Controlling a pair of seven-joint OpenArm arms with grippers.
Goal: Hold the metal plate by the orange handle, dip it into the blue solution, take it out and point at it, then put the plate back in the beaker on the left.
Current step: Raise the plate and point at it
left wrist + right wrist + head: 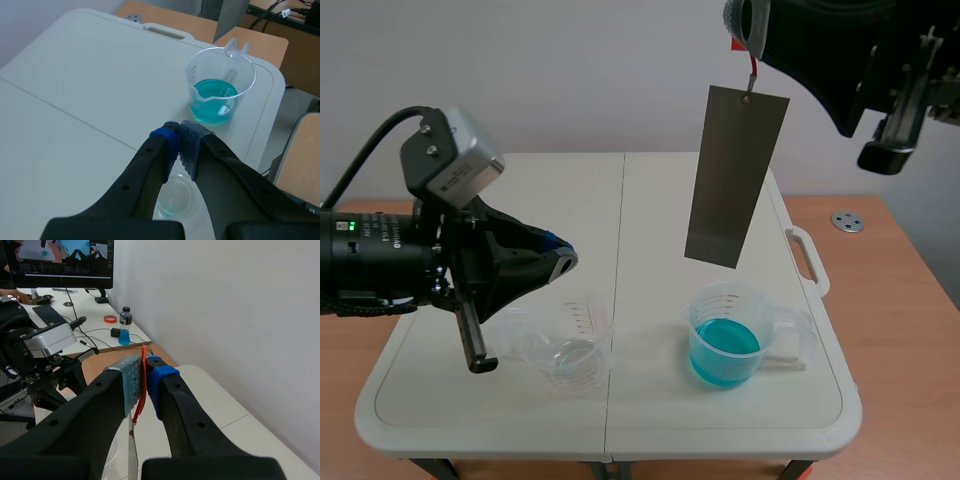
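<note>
The grey metal plate [735, 175] hangs in the air from a thin orange handle [753, 70], above and slightly behind the beaker of blue solution [724, 335]. My right gripper [748, 25], raised at the top of the scene, is shut on that orange handle [142, 385], which sits pinched between its pads. An empty clear beaker [570, 350] stands on the table's left half. My left gripper [563, 258] hovers above and left of it, shut on nothing, its tips meeting [179, 141] short of the blue beaker [216, 95].
The white folding table [520, 200] has a carry handle [807, 258] at its right edge. A wooden desk lies beyond, with a small metal disc [847, 221]. A monitor [60, 257], cables and a bottle [125, 325] stand on the far desk.
</note>
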